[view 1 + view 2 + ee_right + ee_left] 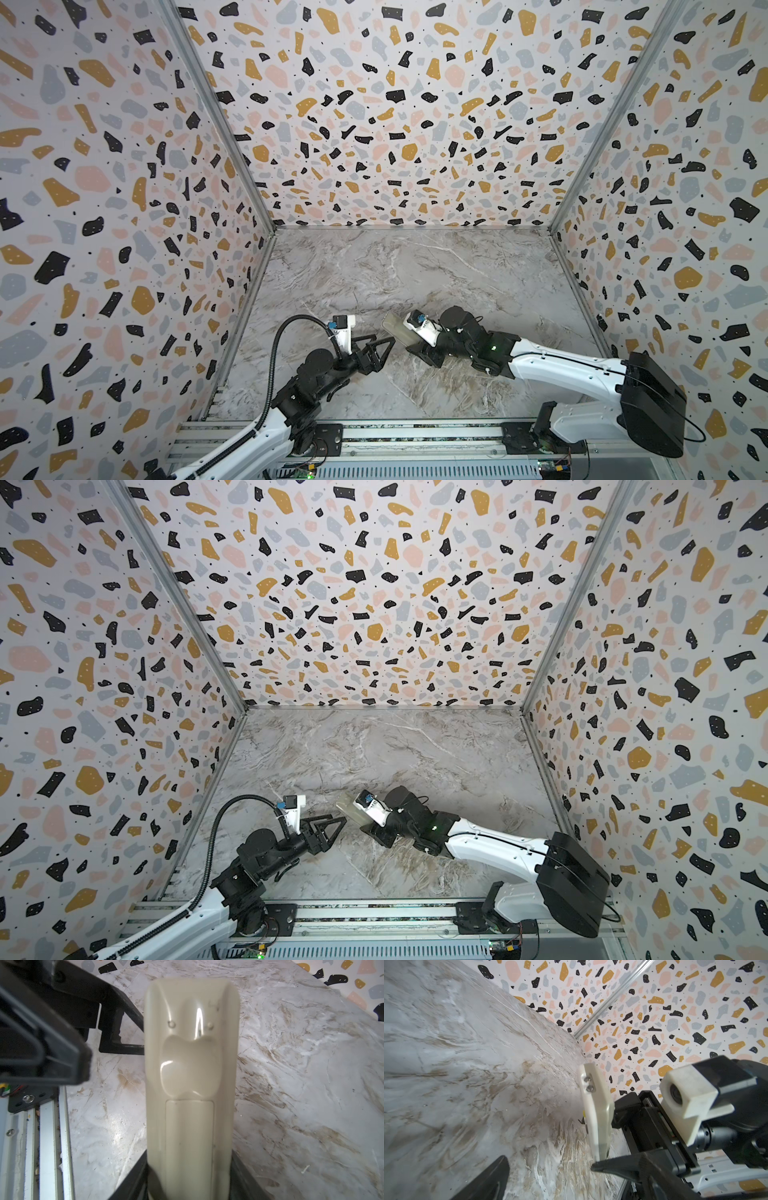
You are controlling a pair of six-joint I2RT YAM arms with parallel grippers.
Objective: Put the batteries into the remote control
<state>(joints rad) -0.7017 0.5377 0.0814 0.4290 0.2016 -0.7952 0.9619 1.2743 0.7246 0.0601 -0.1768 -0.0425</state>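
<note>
My right gripper [190,1180] clamping the remote [394,328], my left gripper [384,351] spread wide, just beside at its eight o'clock.

The remote control [395,328] is held at one end in the right gripper [415,347], over the near middle of the table [415,270]. The left gripper [384,351] is set just to its left. A rail [415,432] is laid along the table's near edge, well apart from both grippers.

Pale remote control [394,327] clamped in right tool [409,340], left tool [387,352] just beside, jaws apart, marble table [374,270] beneath
</note>
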